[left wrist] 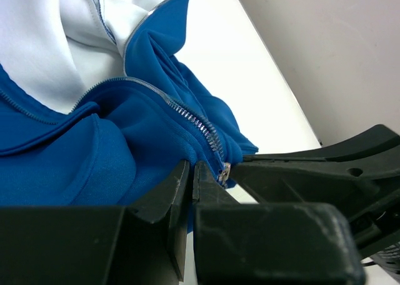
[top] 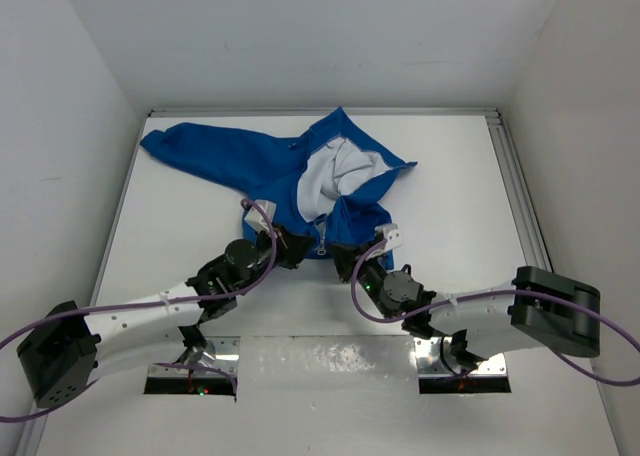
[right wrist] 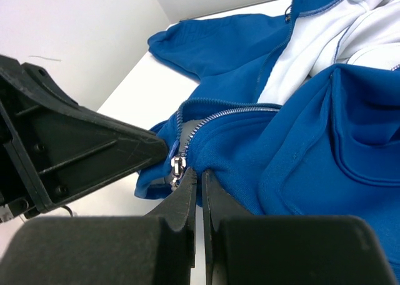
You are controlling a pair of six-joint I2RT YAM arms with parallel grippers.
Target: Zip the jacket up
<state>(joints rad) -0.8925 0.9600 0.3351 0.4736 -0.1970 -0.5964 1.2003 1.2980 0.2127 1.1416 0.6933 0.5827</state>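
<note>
The blue jacket (top: 290,171) lies crumpled at the middle back of the table, its front open at the top and showing white lining (top: 335,166). The pale zipper (top: 322,238) runs down to the near hem, with the silver slider (right wrist: 178,167) low at the hem; the slider also shows in the left wrist view (left wrist: 224,171). My left gripper (top: 296,248) is shut on the hem fabric (left wrist: 156,160) left of the zipper. My right gripper (top: 345,259) is shut on the hem fabric (right wrist: 250,166) right of the slider. The two grippers nearly touch.
White walls close in on the left, back and right. A metal rail (top: 515,186) runs along the table's right edge. One sleeve (top: 190,151) stretches toward the back left corner. A white mount sits on the right gripper.
</note>
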